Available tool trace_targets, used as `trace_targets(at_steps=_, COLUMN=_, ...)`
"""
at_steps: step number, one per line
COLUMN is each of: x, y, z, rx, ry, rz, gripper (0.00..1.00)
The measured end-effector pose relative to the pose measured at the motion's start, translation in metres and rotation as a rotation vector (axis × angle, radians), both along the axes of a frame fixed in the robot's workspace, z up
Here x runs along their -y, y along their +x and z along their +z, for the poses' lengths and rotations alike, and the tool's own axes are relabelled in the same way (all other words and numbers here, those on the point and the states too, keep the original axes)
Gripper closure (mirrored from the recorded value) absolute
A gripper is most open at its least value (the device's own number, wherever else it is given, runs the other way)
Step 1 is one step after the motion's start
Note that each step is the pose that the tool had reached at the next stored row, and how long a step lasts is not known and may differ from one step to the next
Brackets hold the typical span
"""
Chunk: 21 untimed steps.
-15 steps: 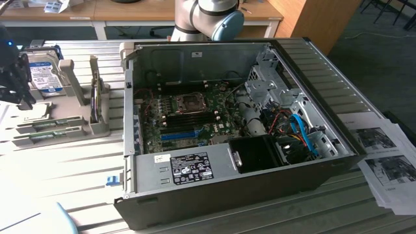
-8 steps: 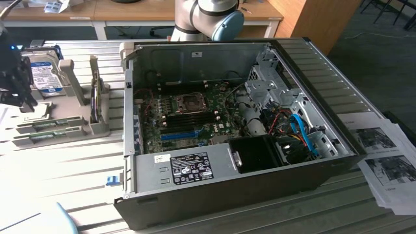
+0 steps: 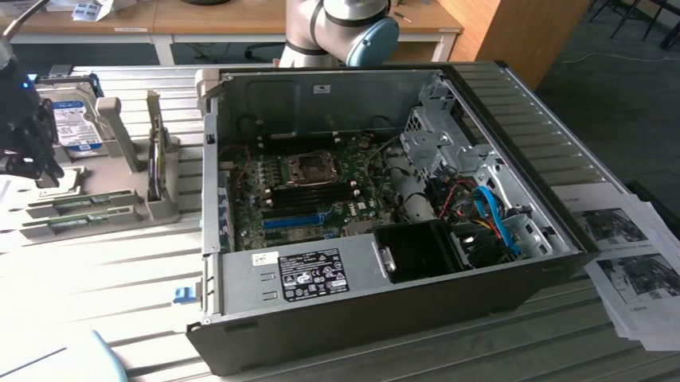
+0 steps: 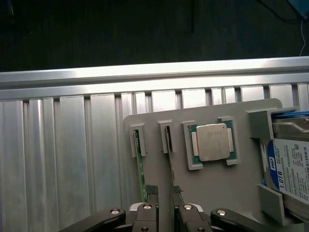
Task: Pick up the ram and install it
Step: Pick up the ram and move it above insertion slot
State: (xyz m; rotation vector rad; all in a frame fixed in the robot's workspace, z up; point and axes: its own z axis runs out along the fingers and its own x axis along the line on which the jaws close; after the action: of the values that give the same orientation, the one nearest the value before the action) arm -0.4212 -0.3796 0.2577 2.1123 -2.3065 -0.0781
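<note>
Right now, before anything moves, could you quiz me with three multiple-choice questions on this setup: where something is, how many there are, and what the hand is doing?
1. Where are the green ram sticks?
A. plugged into the motherboard
B. in the grey holder
C. on the paper sheets

2. How many ram sticks does the holder carry?
A. one
B. four
C. two

3. The hand is:
A. open, holding nothing
B. shut on the hard drive
C. shut on the processor chip

Answers:
1 B: both sit in the holder's slots.
2 C: two thin green boards lie side by side.
3 A: its fingertips stand apart over the holder, gripping nothing.
</note>
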Motion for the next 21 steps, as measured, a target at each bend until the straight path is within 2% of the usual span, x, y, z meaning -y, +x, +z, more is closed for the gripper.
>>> trace_targets(at_steps=7, x=0.0, y=0.0, z=-0.0023, rx=-0.0001, ry=-0.0001, rz=0.0, gripper=0.77)
trace_targets(at_steps=14, x=0.0072, y=0.0, z=-0.0024, rx=0.0, ry=0.0, rz=0.0, gripper=0.77)
trace_targets(at_steps=21, x=0.0075, y=0.0, z=-0.0024, rx=0.0, ry=0.0, rz=0.03, gripper=0.77)
